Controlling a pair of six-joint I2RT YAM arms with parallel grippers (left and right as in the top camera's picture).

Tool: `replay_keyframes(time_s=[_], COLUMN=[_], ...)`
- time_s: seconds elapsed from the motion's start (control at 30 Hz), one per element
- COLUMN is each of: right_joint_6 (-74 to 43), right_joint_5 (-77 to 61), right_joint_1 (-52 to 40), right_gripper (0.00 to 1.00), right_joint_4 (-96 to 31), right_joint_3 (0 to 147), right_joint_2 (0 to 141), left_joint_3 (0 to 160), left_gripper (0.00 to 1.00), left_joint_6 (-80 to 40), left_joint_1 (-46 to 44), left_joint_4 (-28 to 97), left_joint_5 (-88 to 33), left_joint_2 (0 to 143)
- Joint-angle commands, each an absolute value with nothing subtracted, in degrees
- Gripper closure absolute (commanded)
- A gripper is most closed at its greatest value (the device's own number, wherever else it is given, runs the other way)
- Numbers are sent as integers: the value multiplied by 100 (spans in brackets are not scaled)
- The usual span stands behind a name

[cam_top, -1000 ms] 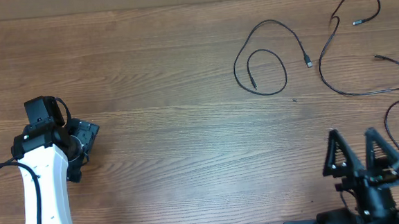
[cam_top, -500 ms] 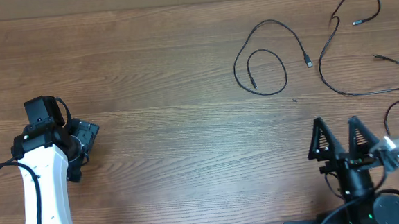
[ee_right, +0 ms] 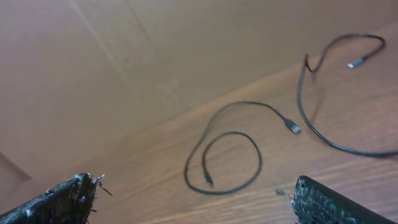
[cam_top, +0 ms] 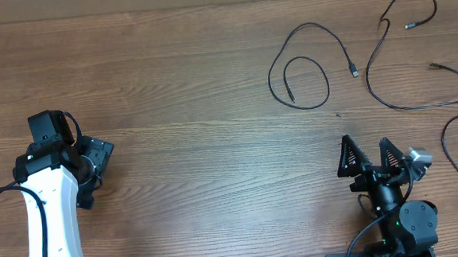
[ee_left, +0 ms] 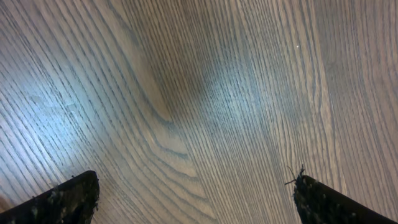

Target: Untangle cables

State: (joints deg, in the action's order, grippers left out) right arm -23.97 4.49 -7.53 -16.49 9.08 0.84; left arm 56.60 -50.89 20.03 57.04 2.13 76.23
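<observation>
Wooden table (cam_top: 170,84), cables (cam_top: 312,24) near its far right edge; left gripper (ee_left: 196,196) and right gripper (cam_top: 364,143) wide open, empty.

The table (cam_top: 194,83) lies open from its centre out to 9 and 11 o'clock. Only the left arm (cam_top: 47,211) stands there, at 8 o'clock, with the left gripper (ee_left: 196,183) spread above bare wood. Obstacles gather at 1 to 3 o'clock: a looped cable (cam_top: 316,25), a long curving cable (cam_top: 407,107) just beside it with a narrow gap between, and an edge cable (cam_top: 444,142) at 3 o'clock. The right gripper (cam_top: 364,142), jaws wide at 4 o'clock, has bare wood ahead toward 12.
</observation>
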Motion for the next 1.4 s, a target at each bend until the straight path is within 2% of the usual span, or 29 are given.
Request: replay_keyframes(time_s=[0.0,0.5,0.7,1.37], right_joint_6=[-2401,-2401,-2401,-2401], right_joint_5=[443,443,443,421], right_joint_1=[-628,-410,-410,-331], right_gripper=[0,0,0,0], right_joint_4=[-1608,-1332,-432,-454], right_joint_3=[701,421,69,45], right_joint_2=[16,16,16,16], left_joint_3=[5673,5673,5673,5673], left_gripper=[0,0,0,0], left_joint_6=[-5144,-5144,-5144,-5144], left_joint_1=[2023,2023,2023,2023], left_joint_4=[5693,5693,5693,5693], left_joint_5=[189,189,189,189], left_joint_2=[7535,7535,7535,7535])
